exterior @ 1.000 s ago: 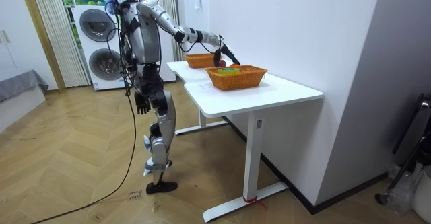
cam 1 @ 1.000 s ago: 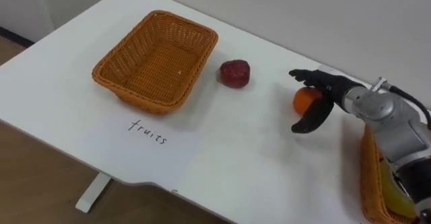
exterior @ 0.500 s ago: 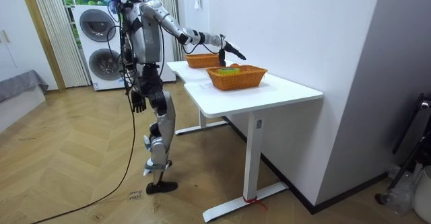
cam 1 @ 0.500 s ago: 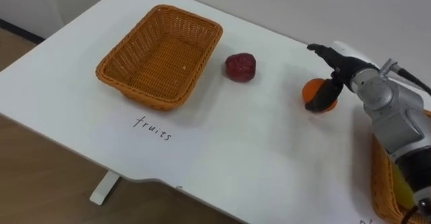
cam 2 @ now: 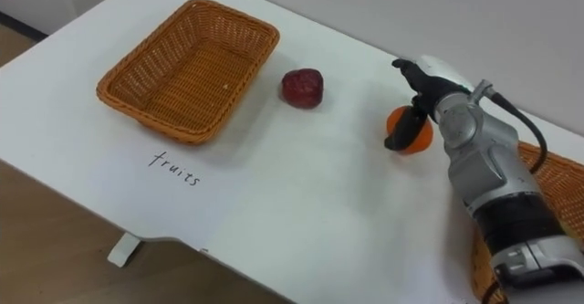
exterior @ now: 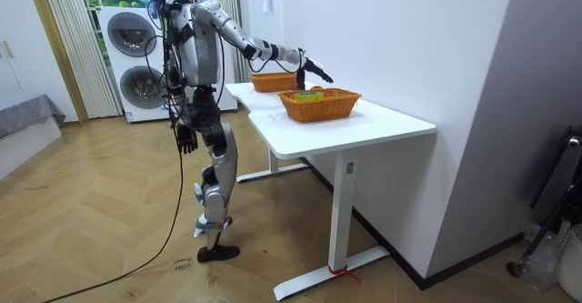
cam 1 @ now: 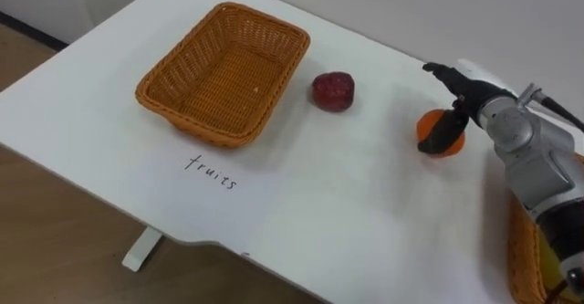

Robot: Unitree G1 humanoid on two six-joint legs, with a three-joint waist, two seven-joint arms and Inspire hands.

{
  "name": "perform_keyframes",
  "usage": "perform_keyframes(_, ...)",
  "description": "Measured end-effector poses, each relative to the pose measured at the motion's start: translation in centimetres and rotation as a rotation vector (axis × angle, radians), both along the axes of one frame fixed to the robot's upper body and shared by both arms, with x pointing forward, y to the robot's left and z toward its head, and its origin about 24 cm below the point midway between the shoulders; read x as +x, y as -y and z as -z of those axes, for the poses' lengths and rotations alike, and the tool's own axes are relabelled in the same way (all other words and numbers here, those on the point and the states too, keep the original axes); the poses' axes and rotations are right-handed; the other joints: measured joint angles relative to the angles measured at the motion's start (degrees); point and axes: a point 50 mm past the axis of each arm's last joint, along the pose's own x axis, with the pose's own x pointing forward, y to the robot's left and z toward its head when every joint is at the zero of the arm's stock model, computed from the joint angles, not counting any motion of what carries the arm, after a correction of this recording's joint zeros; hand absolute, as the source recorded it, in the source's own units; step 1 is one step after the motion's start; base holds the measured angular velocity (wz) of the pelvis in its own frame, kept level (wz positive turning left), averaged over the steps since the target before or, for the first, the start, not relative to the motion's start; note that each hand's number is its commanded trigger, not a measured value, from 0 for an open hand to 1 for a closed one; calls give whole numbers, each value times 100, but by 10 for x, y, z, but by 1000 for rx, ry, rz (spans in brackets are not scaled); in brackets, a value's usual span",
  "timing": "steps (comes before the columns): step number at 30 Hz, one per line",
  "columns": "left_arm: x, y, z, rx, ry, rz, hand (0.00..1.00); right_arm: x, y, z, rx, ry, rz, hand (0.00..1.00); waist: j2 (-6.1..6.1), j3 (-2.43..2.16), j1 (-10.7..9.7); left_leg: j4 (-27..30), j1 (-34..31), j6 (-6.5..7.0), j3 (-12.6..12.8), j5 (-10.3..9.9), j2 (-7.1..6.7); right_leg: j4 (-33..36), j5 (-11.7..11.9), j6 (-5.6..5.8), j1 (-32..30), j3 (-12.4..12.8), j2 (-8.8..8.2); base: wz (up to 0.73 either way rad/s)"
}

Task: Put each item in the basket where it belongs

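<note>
Its right hand [cam 1: 467, 96] lies open over the small round orange fruit [cam 1: 427, 124] on the white table [cam 1: 347, 204], so I'd close the fingers fully round before lifting toward the tan woven wicker basket [cam 1: 219, 85].

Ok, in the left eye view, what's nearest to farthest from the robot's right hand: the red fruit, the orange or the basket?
1. The orange: touching the right hand, on the right side of the table.
2. The red fruit: mid-table, left of the hand.
3. The basket: farthest left, empty.
</note>
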Motion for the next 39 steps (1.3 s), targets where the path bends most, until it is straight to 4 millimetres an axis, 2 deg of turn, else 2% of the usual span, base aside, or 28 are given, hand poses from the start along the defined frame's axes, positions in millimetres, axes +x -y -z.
perform_keyframes(4, 6, 0, 0, 1, 14, 4, 0, 0, 4, 5, -7, -28, 18, 0, -29, 6, 11, 15, -73, -3, -13, 3, -4, 2, 0, 0, -64, -6, 1, 0)
perform_keyframes(9, 16, 0, -1, -3, 37, 11, 0, -1, 10, 13, -14, -67, 47, 0, -104, 43, 16, 99, -216, -4, -13, 3, -9, -4, 0, 0, -181, -11, 1, 0)
perform_keyframes(12, 17, 0, -1, -3, 39, 12, 0, -2, 9, 18, -24, -93, 44, 0, -115, 41, 16, 102, -225, -3, -8, 3, -13, -7, 0, 0, -189, -10, -3, 0)
perform_keyframes(23, 19, 1, -2, -3, 52, 15, 0, 0, 13, 19, -28, -104, 60, 0, -113, 41, 31, 107, -230, -3, -22, 4, -10, -8, 0, 0, -217, 25, 0, 0)
perform_keyframes(28, 21, 1, -2, -3, 62, 18, 0, 0, 13, 19, -28, -105, 61, 0, -78, 42, 31, 112, -236, -3, -29, 3, -10, -5, 1, -1, -217, 11, 1, 0)
perform_keyframes(30, 21, 1, -2, -8, 60, 18, 0, 0, 13, 18, -28, -104, 61, 0, -16, 50, 33, 115, -235, -3, -24, 3, -9, -4, 2, -2, -221, 11, 1, 0)
perform_keyframes(31, 21, 1, -2, -9, 59, 18, 0, 0, 13, 18, -28, -103, 61, 0, -4, 46, 33, 115, -234, -3, -23, 3, -9, -4, 2, -2, -224, 14, 1, 0)
perform_keyframes(35, 20, 2, -2, -23, 57, 19, 0, 0, 13, 17, -28, -99, 61, 0, 71, -15, 34, 106, -230, -3, -21, 3, -8, -3, 2, -3, -230, 59, 3, 0)
perform_keyframes(39, 20, 2, -2, -25, 55, 20, 0, 1, 16, 16, -34, -100, 69, 0, 108, -16, 24, 102, -228, -7, -19, 6, -4, -4, 2, -3, -226, 56, 8, 0)
